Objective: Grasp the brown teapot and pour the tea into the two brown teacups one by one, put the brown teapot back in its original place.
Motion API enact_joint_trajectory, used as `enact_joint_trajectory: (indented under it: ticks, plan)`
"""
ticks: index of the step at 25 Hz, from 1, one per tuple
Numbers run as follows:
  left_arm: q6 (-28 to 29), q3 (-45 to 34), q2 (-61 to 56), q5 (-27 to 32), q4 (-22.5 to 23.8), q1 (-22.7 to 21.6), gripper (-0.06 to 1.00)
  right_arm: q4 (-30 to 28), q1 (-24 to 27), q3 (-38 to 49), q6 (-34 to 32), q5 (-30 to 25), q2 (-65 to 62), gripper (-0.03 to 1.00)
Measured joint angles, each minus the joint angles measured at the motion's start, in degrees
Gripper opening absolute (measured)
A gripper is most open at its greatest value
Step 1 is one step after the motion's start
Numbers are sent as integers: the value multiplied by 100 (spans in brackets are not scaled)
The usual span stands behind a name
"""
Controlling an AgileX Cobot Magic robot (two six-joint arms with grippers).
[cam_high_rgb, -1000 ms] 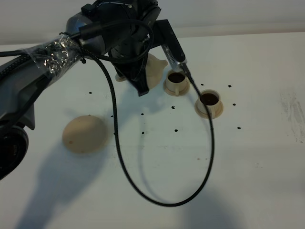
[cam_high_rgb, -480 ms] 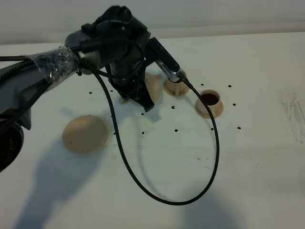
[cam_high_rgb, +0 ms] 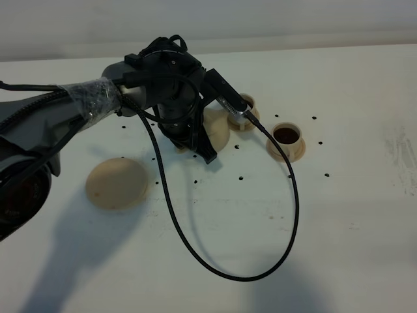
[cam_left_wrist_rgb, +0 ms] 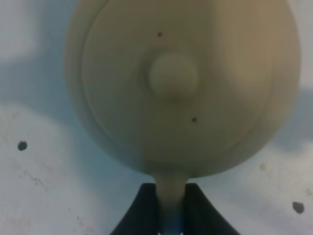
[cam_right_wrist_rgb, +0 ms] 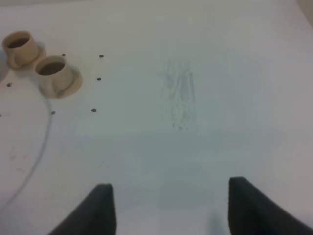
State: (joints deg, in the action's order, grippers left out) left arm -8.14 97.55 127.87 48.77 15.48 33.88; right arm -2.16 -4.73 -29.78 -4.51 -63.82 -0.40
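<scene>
The brown teapot (cam_high_rgb: 219, 126) hangs under my left arm, just left of the two brown teacups. In the left wrist view the teapot (cam_left_wrist_rgb: 181, 83) shows lid-up from above, and my left gripper (cam_left_wrist_rgb: 171, 211) is shut on its loop handle. In the high view the gripper (cam_high_rgb: 204, 146) is mostly hidden by the wrist. One teacup (cam_high_rgb: 247, 108) is partly hidden behind the arm; the other teacup (cam_high_rgb: 287, 139) holds dark tea. Both teacups (cam_right_wrist_rgb: 19, 46) (cam_right_wrist_rgb: 54, 73) show dark liquid in the right wrist view. The original place, a tan disc (cam_high_rgb: 117, 183), lies bare to the left. My right gripper (cam_right_wrist_rgb: 171, 210) is open over bare table.
A black cable (cam_high_rgb: 287, 215) loops from the left wrist across the table in front of the cups, and its edge shows as cable (cam_right_wrist_rgb: 34, 156) in the right wrist view. Small dark specks dot the white tabletop (cam_high_rgb: 352, 248).
The left arm has carried the teapot from above the rear cup toward the table's front, lower and levelled out. The cups and the disc have not moved.
</scene>
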Motion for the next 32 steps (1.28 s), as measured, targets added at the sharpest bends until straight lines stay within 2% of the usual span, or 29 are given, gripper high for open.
enact_joint_trajectory:
  ticks: [11, 24, 32]
  plan:
    - [-36, 0, -387, 36, -44, -13, 1, 0, 0, 0, 0, 0, 0, 49]
    - [-295, -31, -1136, 1426, 0, -130, 1, 0, 0, 0, 0, 5, 0, 49]
    - [55, -983, -1992, 1498, -495, -355, 1, 0, 0, 0, 0, 5, 0, 49]
